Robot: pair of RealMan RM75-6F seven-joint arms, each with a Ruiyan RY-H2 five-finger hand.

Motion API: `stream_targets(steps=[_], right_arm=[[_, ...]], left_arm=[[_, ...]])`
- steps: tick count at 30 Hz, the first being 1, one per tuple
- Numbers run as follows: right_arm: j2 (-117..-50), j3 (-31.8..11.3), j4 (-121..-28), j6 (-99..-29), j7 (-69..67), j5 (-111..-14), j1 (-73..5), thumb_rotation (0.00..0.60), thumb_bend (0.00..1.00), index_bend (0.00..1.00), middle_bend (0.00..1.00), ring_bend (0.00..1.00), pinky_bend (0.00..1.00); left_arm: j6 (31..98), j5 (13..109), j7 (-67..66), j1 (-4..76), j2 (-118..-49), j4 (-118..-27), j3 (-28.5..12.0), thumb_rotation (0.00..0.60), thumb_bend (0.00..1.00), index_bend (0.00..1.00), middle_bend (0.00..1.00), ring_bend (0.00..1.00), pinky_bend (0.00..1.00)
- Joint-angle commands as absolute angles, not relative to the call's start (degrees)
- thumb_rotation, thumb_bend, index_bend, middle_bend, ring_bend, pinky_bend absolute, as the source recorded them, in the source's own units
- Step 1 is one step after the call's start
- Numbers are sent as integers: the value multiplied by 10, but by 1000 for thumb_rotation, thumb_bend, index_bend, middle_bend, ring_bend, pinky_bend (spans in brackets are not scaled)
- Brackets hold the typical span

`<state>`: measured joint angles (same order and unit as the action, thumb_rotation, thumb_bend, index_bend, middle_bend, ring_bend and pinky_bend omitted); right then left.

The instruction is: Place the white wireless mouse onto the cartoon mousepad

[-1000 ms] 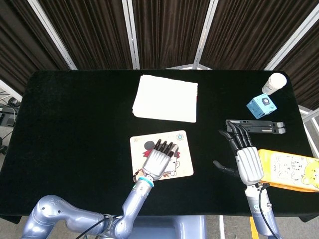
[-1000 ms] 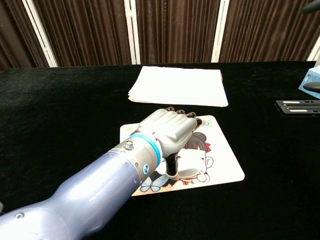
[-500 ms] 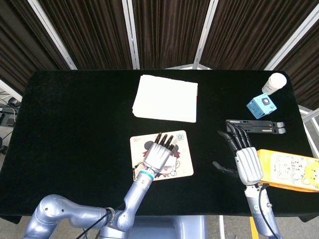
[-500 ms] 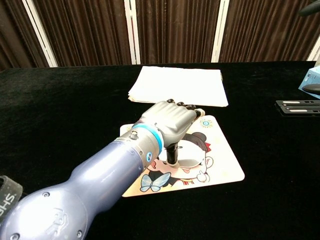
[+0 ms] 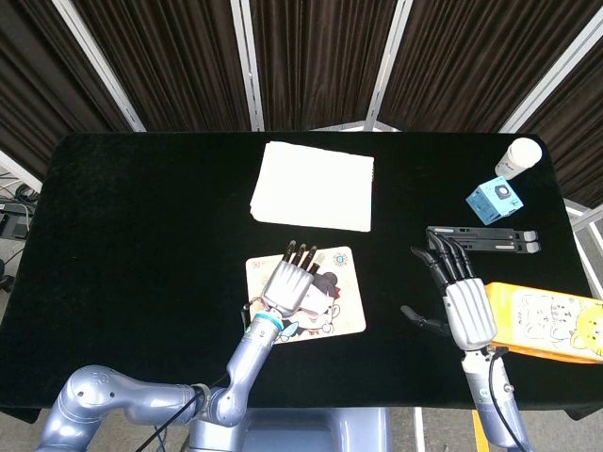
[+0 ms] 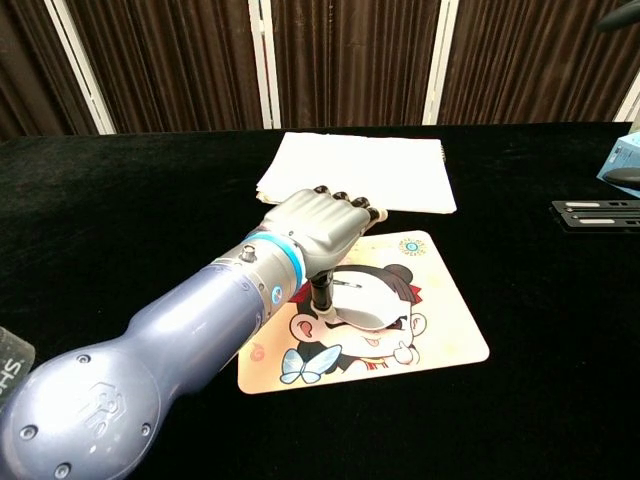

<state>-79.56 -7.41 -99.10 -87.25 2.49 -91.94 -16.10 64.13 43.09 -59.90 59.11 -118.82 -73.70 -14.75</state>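
Above the cartoon mousepad, left hand, knuckles up

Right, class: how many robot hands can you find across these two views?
2. The left hand is over the cartoon mousepad, with the white mouse beneath it. The right hand hovers right of the mousepad, beside the orange box. None seem hidden.

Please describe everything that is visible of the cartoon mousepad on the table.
The cartoon mousepad is a thin, flat, roughly square pad with rounded corners and a cream surface. It is printed with a cartoon girl's face, a blue bow and a small round emblem near one far corner. It lies flat on the black table, just in front of the white paper stack, not touching it. The left robot hand is over its far left part, covering it. The white mouse rests on the pad.
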Motion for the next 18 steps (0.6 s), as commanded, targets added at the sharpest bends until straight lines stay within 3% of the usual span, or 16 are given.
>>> stream_targets(steps=[1,18], right_arm=[[-796,-74,-991,-872,25,-920,-161,600,141,140,0,0,0],[-794,-80,-994,-863,20,-910,-161,600,140,140,0,0,0]], left_arm=[[638,429,-598,592,-1189,-730,-151,600,2,0,0,0,0],[607,402,-593,617,-1200,-668,-192,600,3,0,0,0,0]])
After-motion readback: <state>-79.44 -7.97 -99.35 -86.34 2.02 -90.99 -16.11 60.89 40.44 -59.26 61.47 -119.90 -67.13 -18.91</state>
